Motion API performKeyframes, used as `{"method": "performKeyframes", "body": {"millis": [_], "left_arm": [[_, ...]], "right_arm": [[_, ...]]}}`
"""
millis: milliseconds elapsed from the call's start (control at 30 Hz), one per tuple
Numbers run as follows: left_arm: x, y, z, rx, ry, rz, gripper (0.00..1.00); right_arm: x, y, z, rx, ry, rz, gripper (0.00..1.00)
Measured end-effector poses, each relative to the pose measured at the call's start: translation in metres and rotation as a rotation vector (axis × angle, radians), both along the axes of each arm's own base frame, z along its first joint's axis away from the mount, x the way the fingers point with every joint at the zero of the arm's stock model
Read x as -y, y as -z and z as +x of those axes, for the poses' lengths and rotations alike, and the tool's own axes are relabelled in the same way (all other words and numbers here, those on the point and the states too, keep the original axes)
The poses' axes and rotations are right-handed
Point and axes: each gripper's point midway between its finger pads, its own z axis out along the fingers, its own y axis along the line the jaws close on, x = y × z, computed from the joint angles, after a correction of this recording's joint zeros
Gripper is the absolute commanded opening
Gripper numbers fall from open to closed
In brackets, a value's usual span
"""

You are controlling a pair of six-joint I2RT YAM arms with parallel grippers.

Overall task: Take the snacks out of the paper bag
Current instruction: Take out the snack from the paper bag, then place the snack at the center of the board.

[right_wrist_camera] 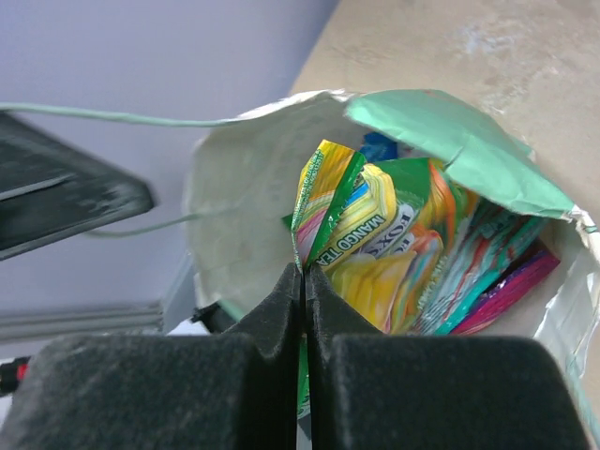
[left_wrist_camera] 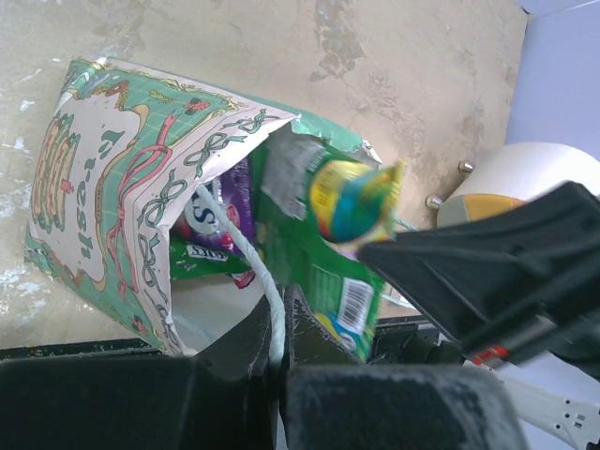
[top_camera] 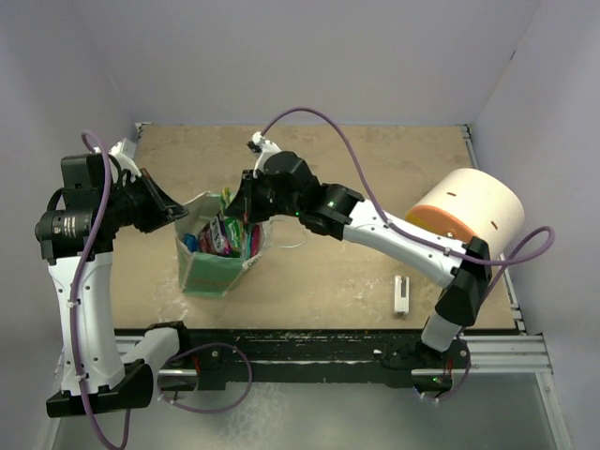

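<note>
Fingers (right_wrist_camera: 272, 328) of the right gripper (right_wrist_camera: 305, 281) were shut tight on the top edge of a yellow snack (right_wrist_camera: 352, 220). That snack stuck up in the open bag (right_wrist_camera: 239, 187). More snacks (right_wrist_camera: 469, 272), green and pink, were packed inside next to it. From the left wrist, the left gripper (left_wrist_camera: 279, 323) had its fingers pinched shut on the white string (left_wrist_camera: 253, 262) of the bag. The bag's mouth was open, and the yellow snack was up at the mouth with its lower part inside. The black right gripper held it there. From above, the bag stood on the table (top_camera: 356, 272) between the two grippers, left of the middle. The left gripper was at its left rim and the right gripper was over its top. A big cream roll (top_camera: 473, 211) and a small white stick (top_camera: 401, 293) sat well apart from the bag, on the right.
</note>
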Motion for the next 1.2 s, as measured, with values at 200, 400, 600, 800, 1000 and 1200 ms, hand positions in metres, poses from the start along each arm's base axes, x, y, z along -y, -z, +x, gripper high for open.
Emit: {"method": "performKeyframes", "body": {"millis": [200, 400, 600, 800, 1000, 1200], "left_arm": [[-0.001, 0.001, 0.0, 0.007, -0.007, 0.003, 0.0], [-0.001, 0.002, 0.0, 0.013, -0.02, -0.003, 0.0], [-0.001, 0.001, 0.001, 0.017, -0.019, -0.001, 0.0], [-0.001, 0.002, 0.001, 0.02, -0.004, 0.006, 0.0], [0.001, 0.003, 0.004, 0.016, 0.025, 0.009, 0.0], [0.001, 0.001, 0.005, 0.025, 0.043, 0.02, 0.0]], "right_arm": [[0.01, -0.041, -0.02, 0.048, -0.076, 0.077, 0.0], [0.023, -0.068, -0.02, 0.111, -0.087, 0.095, 0.0], [0.065, -0.105, 0.026, 0.162, 0.02, 0.141, 0.0], [0.132, -0.119, 0.098, 0.221, 0.225, 0.115, 0.0], [0.194, -0.1, 0.152, 0.263, 0.423, -0.019, 0.0], [0.254, -0.021, 0.216, 0.196, 0.569, -0.227, 0.0]]}}
